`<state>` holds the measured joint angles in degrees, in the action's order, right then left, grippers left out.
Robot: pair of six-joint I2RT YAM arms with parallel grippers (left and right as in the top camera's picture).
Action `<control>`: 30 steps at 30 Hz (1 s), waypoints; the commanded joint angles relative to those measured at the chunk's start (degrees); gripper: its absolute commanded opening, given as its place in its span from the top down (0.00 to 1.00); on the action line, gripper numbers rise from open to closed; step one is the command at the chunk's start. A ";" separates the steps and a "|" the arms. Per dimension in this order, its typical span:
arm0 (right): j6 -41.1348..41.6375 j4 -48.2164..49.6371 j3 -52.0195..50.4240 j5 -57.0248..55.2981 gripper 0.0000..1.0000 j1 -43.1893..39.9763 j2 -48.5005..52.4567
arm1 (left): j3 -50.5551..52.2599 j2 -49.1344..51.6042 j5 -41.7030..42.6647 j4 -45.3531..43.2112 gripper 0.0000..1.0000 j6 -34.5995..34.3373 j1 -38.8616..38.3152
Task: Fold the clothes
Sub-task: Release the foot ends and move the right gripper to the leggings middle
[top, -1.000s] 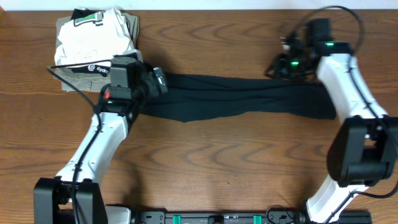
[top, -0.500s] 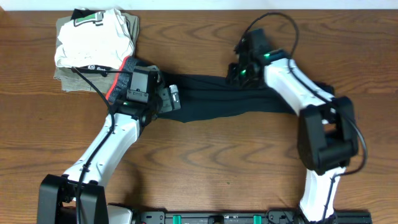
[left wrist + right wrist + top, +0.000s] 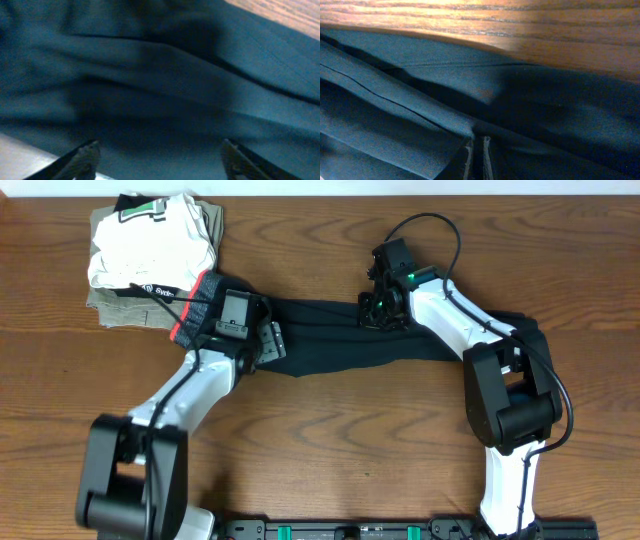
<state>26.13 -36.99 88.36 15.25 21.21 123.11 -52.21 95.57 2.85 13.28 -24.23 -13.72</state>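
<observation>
Surface: brown wood-grain table (image 3: pixel 330 440), seen from overhead.

Right gripper (image 3: pixel 477 150): jaws drawn in to a thin slit, nipping a raised fold of the black pants (image 3: pixel 330 350). The tips point down at the cloth near its far edge, about midway along the legs.

Right arm (image 3: pixel 455 320): rises from the near right, elbow bent, forearm lying leftward over the right half of the garment.

Left gripper (image 3: pixel 159 146): jaws wide apart, holding nothing. Both tips hang over the dark cloth; contact cannot be told.

Left arm (image 3: pixel 185 395): runs from the near left, angled far and right to the waist end.

Pants: laid lengthwise, left to right, across the far half of the table, rumpled along the near edge. The waistband (image 3: pixel 185 320) shows red lining at the left end.

Stack of folded garments (image 3: pixel 150 250): far left corner, white piece on top, olive beneath, just beside the waistband.
</observation>
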 commanded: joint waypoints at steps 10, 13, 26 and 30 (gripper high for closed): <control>-4.52 -11.10 9.16 1.70 0.92 1.44 -0.66 | 0.07 6.80 3.76 -3.56 0.46 -0.50 0.02; -6.08 -13.20 10.23 1.70 0.89 2.38 -0.66 | 0.07 8.00 3.76 -3.54 0.48 -0.52 0.02; -6.40 -16.17 9.09 -0.90 0.93 4.92 -0.48 | 0.07 8.48 3.78 -3.48 0.63 -0.52 0.02; -5.38 -15.87 8.59 -1.79 0.99 4.90 -0.42 | 0.07 8.48 3.78 -3.50 0.73 -0.52 0.02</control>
<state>20.49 -52.93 97.54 14.87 25.65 123.11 -52.21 102.08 5.82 9.32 -24.75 -13.65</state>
